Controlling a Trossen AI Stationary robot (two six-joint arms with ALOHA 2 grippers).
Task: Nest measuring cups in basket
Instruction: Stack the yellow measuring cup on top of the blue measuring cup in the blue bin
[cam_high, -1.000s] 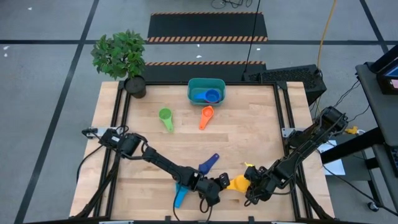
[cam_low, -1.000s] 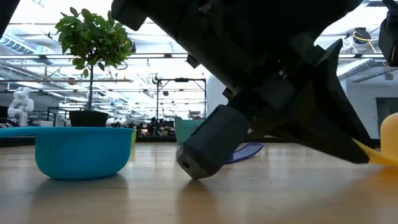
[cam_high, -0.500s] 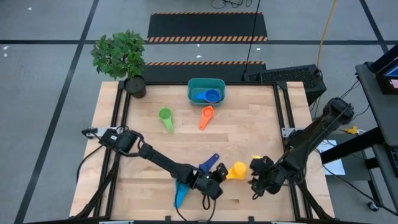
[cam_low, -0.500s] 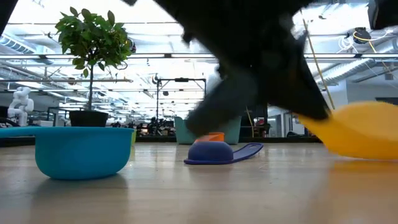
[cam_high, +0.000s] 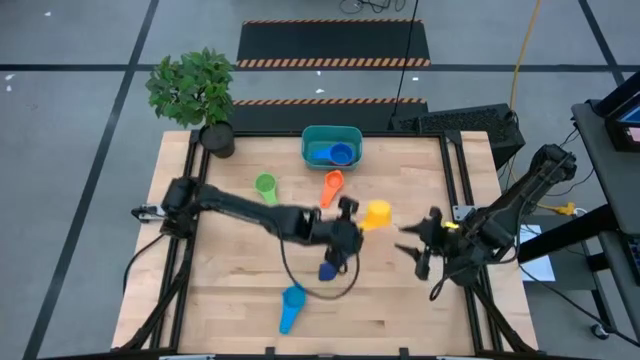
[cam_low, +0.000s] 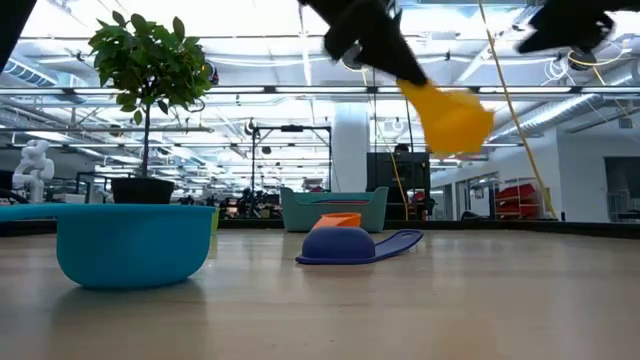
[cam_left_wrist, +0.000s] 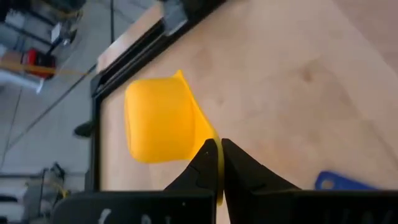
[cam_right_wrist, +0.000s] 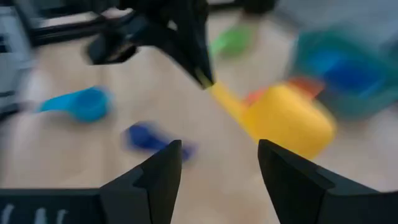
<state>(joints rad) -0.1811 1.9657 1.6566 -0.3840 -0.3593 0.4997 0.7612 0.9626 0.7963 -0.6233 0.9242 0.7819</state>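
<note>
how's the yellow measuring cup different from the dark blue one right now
The yellow cup is lifted off the table, its handle pinched in the shut left gripper; the dark blue cup lies on the table, held by nothing. The yellow cup hangs tilted in the air, while the dark blue one sits bowl-down, handle flat. Both are small plastic scoops, still outside the basket.

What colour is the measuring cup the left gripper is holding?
Yellow. The left gripper pinches the yellow cup by its handle, shown best in the left wrist view.

left gripper (cam_high: 350, 212): raised mid-table, jaws clamped | right gripper (cam_high: 415, 247): jaws apart
</note>
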